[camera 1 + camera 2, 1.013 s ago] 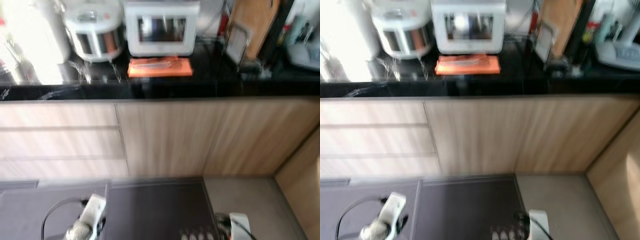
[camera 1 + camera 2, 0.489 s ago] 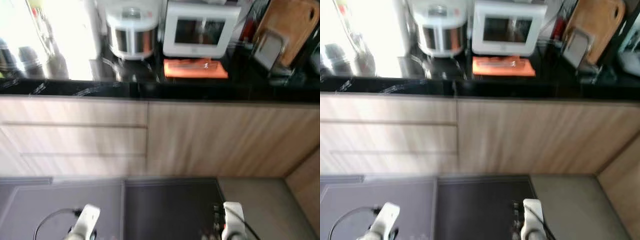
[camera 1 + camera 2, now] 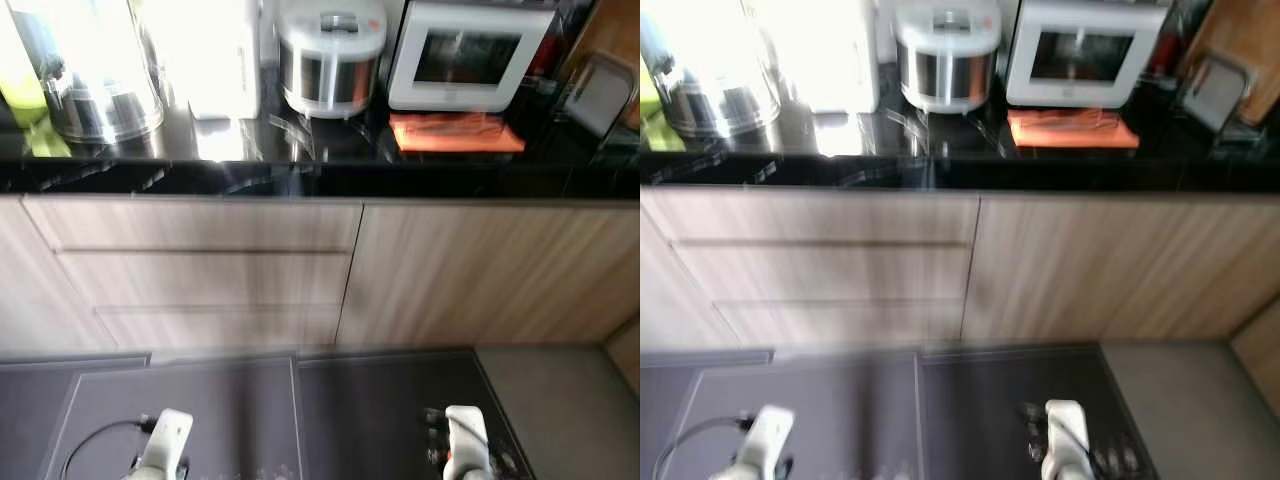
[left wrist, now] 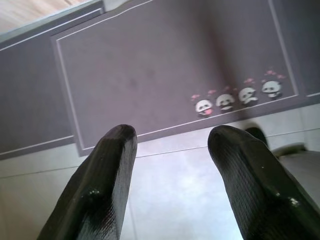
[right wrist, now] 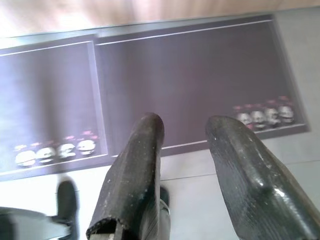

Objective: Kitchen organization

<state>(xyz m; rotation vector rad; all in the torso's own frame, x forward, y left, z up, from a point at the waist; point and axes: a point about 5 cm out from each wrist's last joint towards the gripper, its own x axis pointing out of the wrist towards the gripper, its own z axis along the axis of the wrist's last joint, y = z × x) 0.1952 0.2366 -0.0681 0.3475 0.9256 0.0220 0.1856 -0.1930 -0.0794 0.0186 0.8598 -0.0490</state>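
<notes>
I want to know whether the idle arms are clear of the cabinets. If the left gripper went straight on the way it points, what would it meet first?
Most likely the floor mat: the left gripper, fingers apart and empty, points down at the dark mat with panda figures. Depth is unclear, but nothing stands between.

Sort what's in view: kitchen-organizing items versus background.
Job items:
rice cooker
white countertop oven
orange cloth
steel pot
drawers

Background:
grey floor mats with panda prints
left pincer and right pincer, both open, hanging idle
</notes>
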